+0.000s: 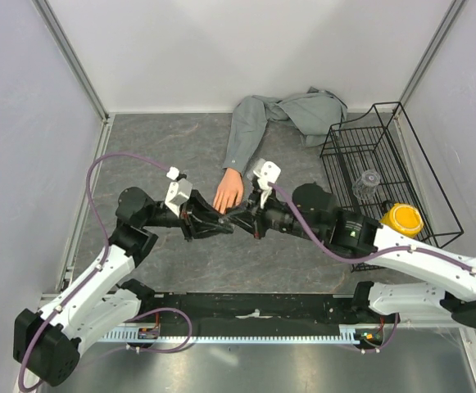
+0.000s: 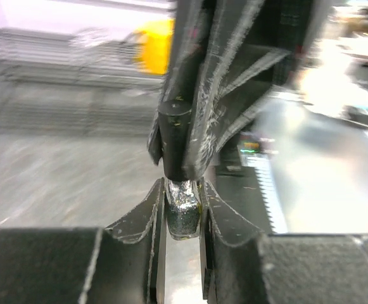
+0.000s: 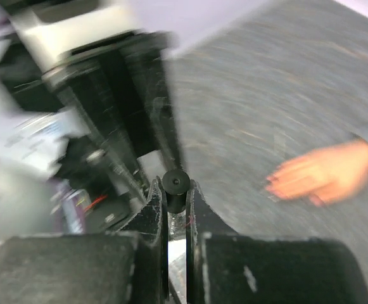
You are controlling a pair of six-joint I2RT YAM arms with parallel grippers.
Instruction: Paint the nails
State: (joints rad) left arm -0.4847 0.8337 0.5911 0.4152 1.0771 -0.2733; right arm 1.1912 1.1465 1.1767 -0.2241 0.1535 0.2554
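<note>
A peach mannequin hand (image 1: 230, 190) with a grey sleeve (image 1: 246, 135) lies palm down at the table's centre. It also shows blurred in the right wrist view (image 3: 323, 177). Its nails are too small and blurred to make out. My left gripper (image 1: 219, 226) (image 2: 182, 190) is shut on a small dark glittery bottle (image 2: 182, 214), just in front of the fingertips. My right gripper (image 1: 238, 219) (image 3: 176, 188) is shut on the bottle's black cap (image 3: 175, 185), which also shows in the left wrist view (image 2: 174, 142). The cap sits on the bottle's neck. The two grippers meet tip to tip.
A black wire basket (image 1: 385, 131) stands at the right, with a clear cup (image 1: 369, 182) inside and a yellow object (image 1: 402, 219) at its near end. The grey shirt (image 1: 307, 110) is bunched at the back. White walls close in the left, right and back.
</note>
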